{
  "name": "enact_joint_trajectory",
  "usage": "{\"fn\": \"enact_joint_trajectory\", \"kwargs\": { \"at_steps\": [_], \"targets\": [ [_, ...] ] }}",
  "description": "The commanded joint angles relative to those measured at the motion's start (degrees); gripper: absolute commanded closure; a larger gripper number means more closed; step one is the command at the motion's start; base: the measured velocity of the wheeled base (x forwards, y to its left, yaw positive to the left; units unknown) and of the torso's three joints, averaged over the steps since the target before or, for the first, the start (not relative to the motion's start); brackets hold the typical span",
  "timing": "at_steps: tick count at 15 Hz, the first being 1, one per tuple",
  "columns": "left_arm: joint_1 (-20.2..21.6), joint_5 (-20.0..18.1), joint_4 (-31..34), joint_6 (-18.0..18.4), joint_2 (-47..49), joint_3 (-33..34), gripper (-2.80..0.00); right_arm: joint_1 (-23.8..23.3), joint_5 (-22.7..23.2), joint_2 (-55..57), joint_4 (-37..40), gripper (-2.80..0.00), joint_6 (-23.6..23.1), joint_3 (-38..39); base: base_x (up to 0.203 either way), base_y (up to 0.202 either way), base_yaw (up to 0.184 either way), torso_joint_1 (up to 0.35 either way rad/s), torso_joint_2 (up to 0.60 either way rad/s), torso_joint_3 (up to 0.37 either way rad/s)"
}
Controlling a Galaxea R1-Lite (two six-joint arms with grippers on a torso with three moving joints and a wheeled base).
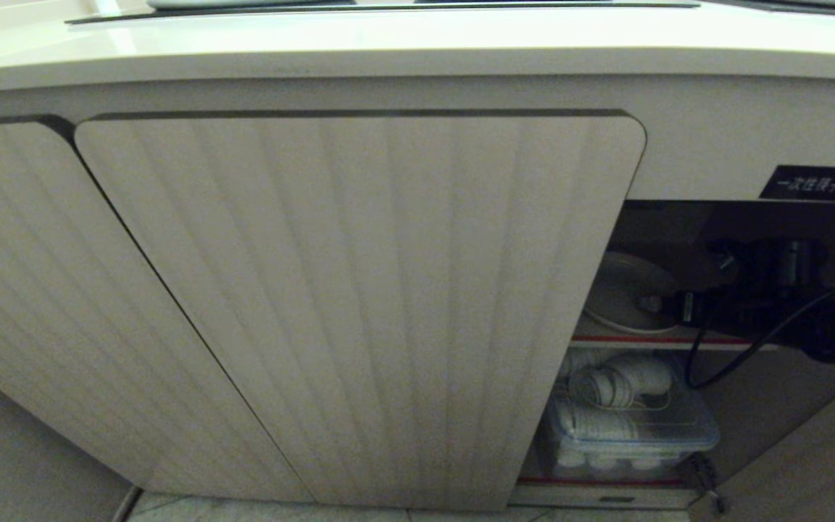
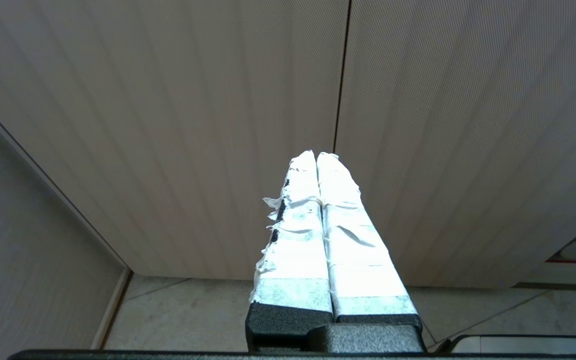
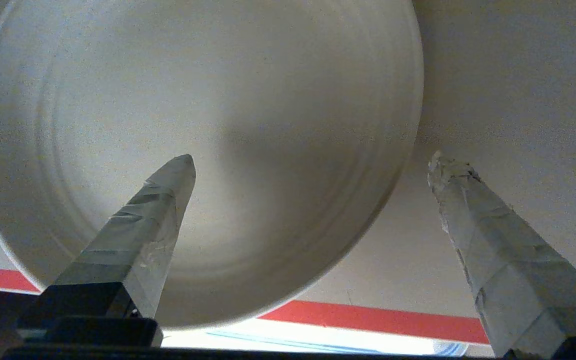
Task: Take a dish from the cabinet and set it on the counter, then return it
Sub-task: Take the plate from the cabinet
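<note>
The off-white dish (image 1: 624, 290) lies on the cabinet's upper shelf (image 1: 649, 339), behind its red-striped front edge. The ribbed cabinet door (image 1: 359, 290) stands shut, with an open gap on the right under the black label (image 1: 809, 182). My right gripper (image 1: 660, 301) reaches into that gap over the dish. In the right wrist view the right gripper (image 3: 313, 160) is open. One finger hangs over the dish (image 3: 218, 125), the other over bare shelf (image 3: 493, 100) past the rim. My left gripper (image 2: 316, 155) is shut and empty, low before the doors. The counter (image 1: 388, 36) runs across the top.
On the lower shelf sits a clear plastic box (image 1: 628, 428) with white cups in and on it. A black cable (image 1: 751, 348) loops down from my right arm in front of the shelves. Another ribbed door (image 1: 26, 290) stands to the left. Tiled floor (image 1: 243, 507) lies below.
</note>
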Motion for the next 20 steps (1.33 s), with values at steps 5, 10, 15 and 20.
{"fn": "enact_joint_trajectory", "kwargs": {
  "at_steps": [5,10,15,20],
  "targets": [
    [0.0,0.0,0.0,-0.04,-0.02,0.0,0.0,0.24,0.08,0.44,-0.62,-2.8,-0.03,-0.04,0.0,0.0,0.0,0.0,0.0,0.0],
    [0.0,0.0,0.0,-0.04,-0.02,0.0,0.0,0.33,0.08,0.53,0.26,-2.8,0.06,-0.72,0.0,0.0,0.0,0.0,0.0,0.0],
    [0.0,0.0,0.0,-0.04,-0.02,0.0,0.0,0.59,0.08,0.53,0.35,-2.8,0.15,-0.72,0.0,0.0,0.0,0.0,0.0,0.0],
    [0.0,0.0,0.0,-0.04,-0.02,0.0,0.0,0.59,0.08,0.53,1.58,-2.8,0.15,-0.72,0.0,0.0,0.0,0.0,0.0,0.0]
  ]
}}
